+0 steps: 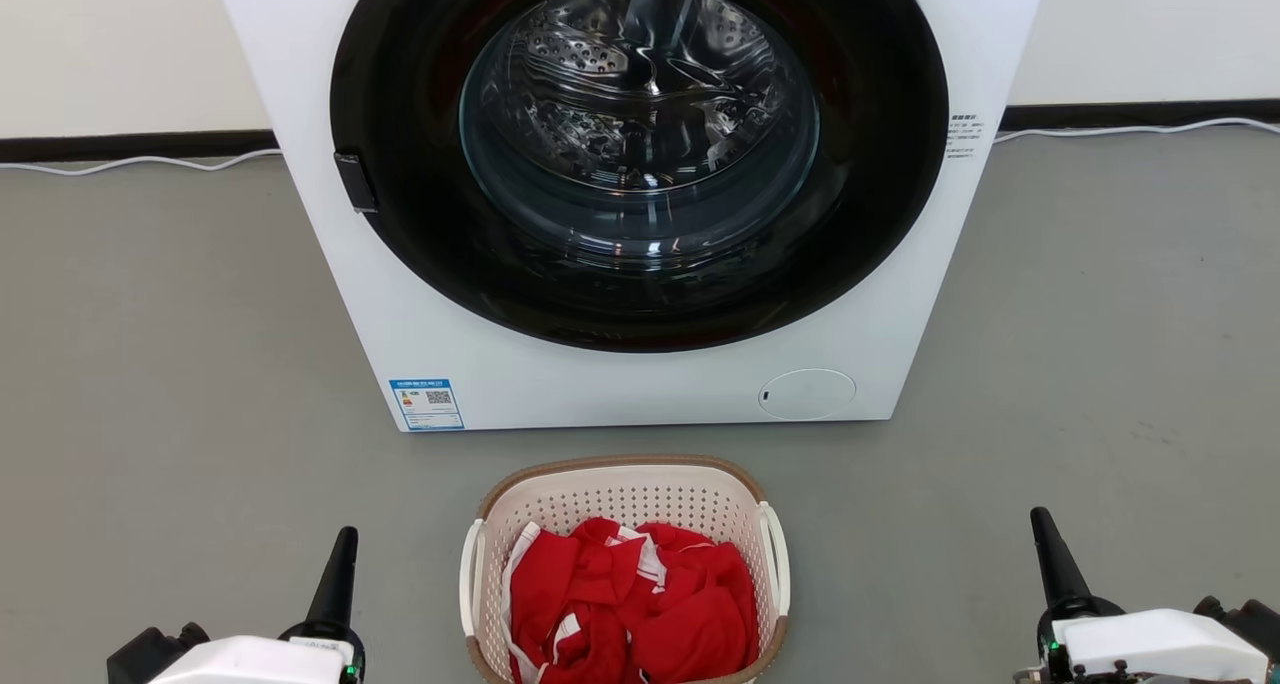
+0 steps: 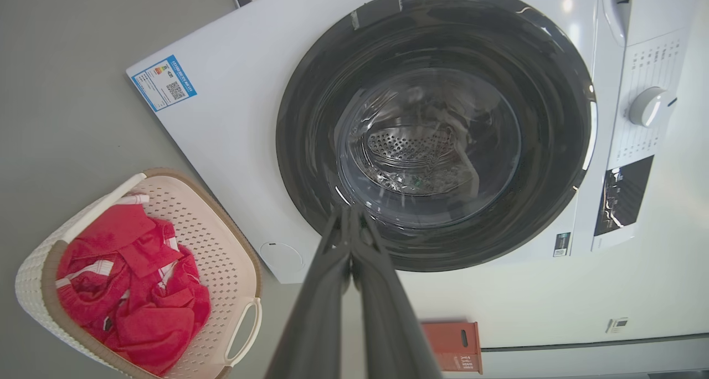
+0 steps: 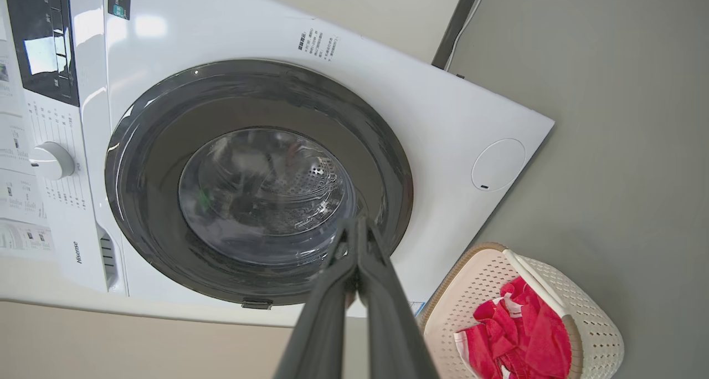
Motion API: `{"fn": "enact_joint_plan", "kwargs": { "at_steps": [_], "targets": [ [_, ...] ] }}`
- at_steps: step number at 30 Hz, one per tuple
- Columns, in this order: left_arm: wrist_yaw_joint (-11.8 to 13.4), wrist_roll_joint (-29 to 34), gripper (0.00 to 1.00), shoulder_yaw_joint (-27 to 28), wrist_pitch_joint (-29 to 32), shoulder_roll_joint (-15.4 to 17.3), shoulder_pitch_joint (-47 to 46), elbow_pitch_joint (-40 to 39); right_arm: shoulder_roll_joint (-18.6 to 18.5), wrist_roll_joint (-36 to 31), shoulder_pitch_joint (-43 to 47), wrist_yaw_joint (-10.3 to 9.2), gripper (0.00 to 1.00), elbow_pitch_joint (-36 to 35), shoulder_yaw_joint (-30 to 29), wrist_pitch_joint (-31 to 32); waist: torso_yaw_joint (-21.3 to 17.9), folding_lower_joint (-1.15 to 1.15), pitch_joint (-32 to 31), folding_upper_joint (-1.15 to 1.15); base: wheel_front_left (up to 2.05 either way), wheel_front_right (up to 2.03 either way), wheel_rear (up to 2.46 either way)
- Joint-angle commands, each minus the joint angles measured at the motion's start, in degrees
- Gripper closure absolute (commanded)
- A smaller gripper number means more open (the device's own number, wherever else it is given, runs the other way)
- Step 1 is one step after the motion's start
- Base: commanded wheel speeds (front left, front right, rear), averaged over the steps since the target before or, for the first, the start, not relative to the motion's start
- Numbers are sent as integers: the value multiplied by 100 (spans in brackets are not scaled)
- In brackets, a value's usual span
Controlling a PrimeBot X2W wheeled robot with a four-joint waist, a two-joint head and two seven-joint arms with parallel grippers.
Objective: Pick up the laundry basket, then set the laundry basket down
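The laundry basket (image 1: 625, 494) sits on the floor (image 1: 150, 364) before the washer (image 1: 400, 314), between the two claws, a handle facing each. The left claw (image 1: 338, 574) and right claw (image 1: 1048, 549) are pinched closed and empty; the left stands nearer.

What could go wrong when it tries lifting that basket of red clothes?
1. The left hand and right hand are shut and well out to the sides; they could miss the thin handles and shove the basket.
2. An uneven lift might tip out the heaped clothes.
3. The washer stands close beyond; a forward swing could bump it.
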Motion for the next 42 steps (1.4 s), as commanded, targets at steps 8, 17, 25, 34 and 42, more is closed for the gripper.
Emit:
{"fn": "enact_joint_plan", "kwargs": {
  "at_steps": [8,17,25,34,42],
  "targets": [
    [-29,-571,100,187,190,49,-388,-257,-52,692,-374,2,100,-232,31,194,29,0,12,-1,0,0,0],
    [-32,-1064,100,228,341,49,-450,-330,-55,1297,-446,1,100,-281,-7,342,59,0,23,-1,0,0,0],
    [-34,-1452,100,260,460,48,-498,-388,-57,1772,-503,1,100,-320,-36,459,82,0,33,-1,0,0,0],
    [-36,-1883,100,295,592,48,-551,-452,-60,2300,-566,0,100,-363,-69,589,108,0,43,-1,0,0,0],
    [-36,-1883,100,295,591,48,-551,-452,-60,2300,-566,0,100,-363,-69,589,108,0,43,-1,0,0,0]
  ]
}}
